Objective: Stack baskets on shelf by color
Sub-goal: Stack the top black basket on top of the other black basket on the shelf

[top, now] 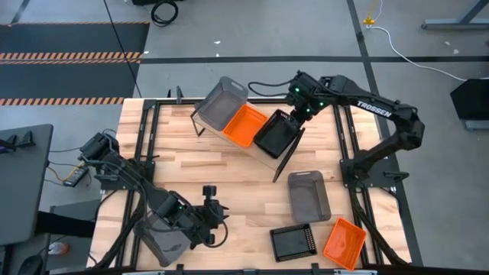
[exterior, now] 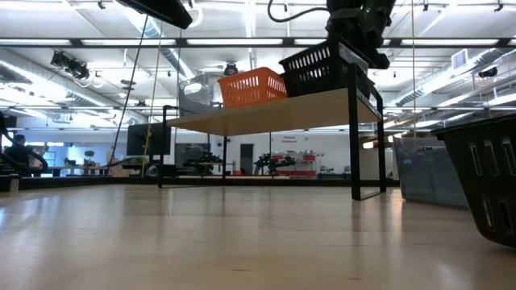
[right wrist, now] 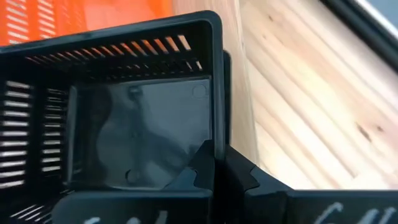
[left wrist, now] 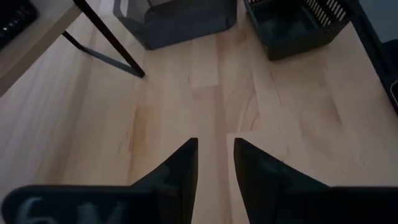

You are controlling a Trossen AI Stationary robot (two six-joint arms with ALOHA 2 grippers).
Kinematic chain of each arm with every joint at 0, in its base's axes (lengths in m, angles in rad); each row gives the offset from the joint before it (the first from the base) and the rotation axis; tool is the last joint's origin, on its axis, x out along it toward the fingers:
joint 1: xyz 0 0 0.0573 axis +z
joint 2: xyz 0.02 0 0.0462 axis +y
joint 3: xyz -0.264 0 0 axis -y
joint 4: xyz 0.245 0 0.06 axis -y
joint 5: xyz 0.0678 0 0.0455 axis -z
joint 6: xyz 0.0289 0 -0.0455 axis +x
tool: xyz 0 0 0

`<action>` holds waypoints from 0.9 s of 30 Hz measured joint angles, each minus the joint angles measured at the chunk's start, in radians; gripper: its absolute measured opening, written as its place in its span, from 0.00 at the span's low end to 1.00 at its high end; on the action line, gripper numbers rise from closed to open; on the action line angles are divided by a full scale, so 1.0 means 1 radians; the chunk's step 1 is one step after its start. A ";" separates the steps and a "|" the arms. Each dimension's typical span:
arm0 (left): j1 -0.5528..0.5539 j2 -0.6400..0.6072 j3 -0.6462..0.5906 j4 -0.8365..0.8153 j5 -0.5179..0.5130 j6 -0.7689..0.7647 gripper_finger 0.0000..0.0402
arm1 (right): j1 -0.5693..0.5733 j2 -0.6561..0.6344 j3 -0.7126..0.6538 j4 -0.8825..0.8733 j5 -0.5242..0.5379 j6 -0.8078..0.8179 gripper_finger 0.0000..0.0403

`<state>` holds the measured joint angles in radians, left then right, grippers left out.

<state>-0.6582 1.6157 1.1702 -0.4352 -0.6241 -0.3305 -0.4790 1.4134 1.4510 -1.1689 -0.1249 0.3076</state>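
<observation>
The shelf [exterior: 266, 113] stands slantwise at the table's far middle. On it a grey basket [top: 221, 103] and an orange basket [top: 246, 126] sit side by side. Next to the orange one is a black slotted basket [top: 275, 136], at the shelf's right end, with my right gripper [right wrist: 217, 165] shut on it from above. My left gripper [left wrist: 214, 162] hovers open over bare table near the front left, with nothing between its fingers. On the table at the front right rest a grey basket [top: 309, 196], a black basket [top: 293, 242] and an orange basket [top: 344, 243], all on their bottoms. My right gripper pinches the black basket's wall just under the rim [right wrist: 217, 134], one finger [right wrist: 199, 163] inside the basket and one outside. The fingers come steeply from above. The basket stays upright, slightly tilted, its bottom [exterior: 318, 90] in another black basket on the shelf; whether it rests there I cannot tell.
The shelf's thin black end frames [top: 289, 156] reach down to the table. Another grey basket [top: 164, 235] lies under my left arm at the front left. Bare wood [top: 229, 179] spreads between the shelf and the front edge.
</observation>
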 joint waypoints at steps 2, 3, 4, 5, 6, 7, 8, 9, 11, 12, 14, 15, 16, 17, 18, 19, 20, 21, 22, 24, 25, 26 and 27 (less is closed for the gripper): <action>0.000 0.000 0.000 0.009 -0.001 0.000 0.27 | 0.000 -0.016 -0.049 0.030 0.000 0.005 0.03; 0.000 0.000 0.000 0.013 -0.001 0.000 0.27 | 0.000 -0.024 -0.071 0.043 0.000 0.005 0.03; 0.000 0.000 0.000 0.016 -0.001 0.000 0.27 | 0.000 -0.032 -0.092 0.058 0.000 0.003 0.03; 0.000 0.000 0.000 0.018 -0.001 0.000 0.27 | -0.001 -0.040 -0.112 0.076 0.000 0.002 0.03; 0.000 0.000 0.000 0.018 -0.001 0.000 0.27 | -0.002 -0.049 -0.127 0.089 0.000 -0.001 0.03; 0.000 0.000 0.000 0.018 -0.001 0.000 0.27 | -0.005 -0.058 -0.139 0.098 0.000 -0.004 0.03; 0.000 0.000 0.000 0.018 -0.001 0.000 0.27 | -0.008 -0.065 -0.147 0.104 0.000 -0.009 0.03; 0.000 0.000 0.000 0.018 -0.001 0.000 0.27 | -0.010 -0.071 -0.152 0.105 -0.001 -0.012 0.03; 0.001 0.000 0.000 0.018 -0.001 0.000 0.27 | -0.014 -0.081 -0.153 0.103 0.001 -0.019 0.05; 0.001 0.000 0.000 0.018 -0.001 0.000 0.27 | -0.014 -0.087 -0.153 0.100 0.004 -0.023 0.07; 0.001 0.000 0.000 0.019 -0.003 0.000 0.27 | -0.015 -0.102 -0.150 0.098 0.005 -0.034 0.11; 0.001 0.000 0.000 0.020 -0.004 0.000 0.27 | -0.014 -0.108 -0.149 0.098 0.004 -0.045 0.13; 0.001 0.000 0.000 0.020 -0.004 0.000 0.27 | -0.011 -0.110 -0.149 0.096 0.005 -0.054 0.16; 0.001 0.000 0.000 0.021 -0.004 0.000 0.27 | -0.006 -0.111 -0.149 0.091 0.005 -0.060 0.18; 0.001 0.000 0.000 0.021 -0.004 0.000 0.27 | -0.001 -0.111 -0.149 0.089 0.008 -0.066 0.20; 0.001 0.000 0.000 0.021 -0.004 0.000 0.27 | 0.005 -0.111 -0.149 0.087 0.012 -0.072 0.22; 0.001 0.000 0.000 0.021 -0.004 0.000 0.27 | 0.011 -0.111 -0.149 0.085 0.022 -0.074 0.25; 0.001 0.000 0.000 0.021 -0.004 0.000 0.27 | 0.017 -0.110 -0.149 0.084 0.034 -0.076 0.27; 0.001 0.000 0.000 0.021 -0.004 -0.001 0.27 | 0.024 -0.108 -0.148 0.084 0.044 -0.078 0.29; 0.001 0.000 0.000 0.021 -0.004 -0.005 0.27 | 0.028 -0.107 -0.148 0.085 0.057 -0.094 0.32; 0.001 0.000 0.000 0.021 -0.004 -0.007 0.27 | 0.030 -0.107 -0.148 0.086 0.061 -0.100 0.34; 0.001 0.000 0.000 0.021 -0.004 -0.008 0.27 | 0.031 -0.107 -0.148 0.089 0.063 -0.102 0.36; 0.001 0.000 0.000 0.021 -0.004 -0.013 0.27 | 0.031 -0.110 -0.148 0.091 0.065 -0.107 0.37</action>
<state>-0.6575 1.6157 1.1706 -0.4141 -0.6277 -0.3434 -0.4477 1.3034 1.3025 -1.0783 -0.0601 0.2010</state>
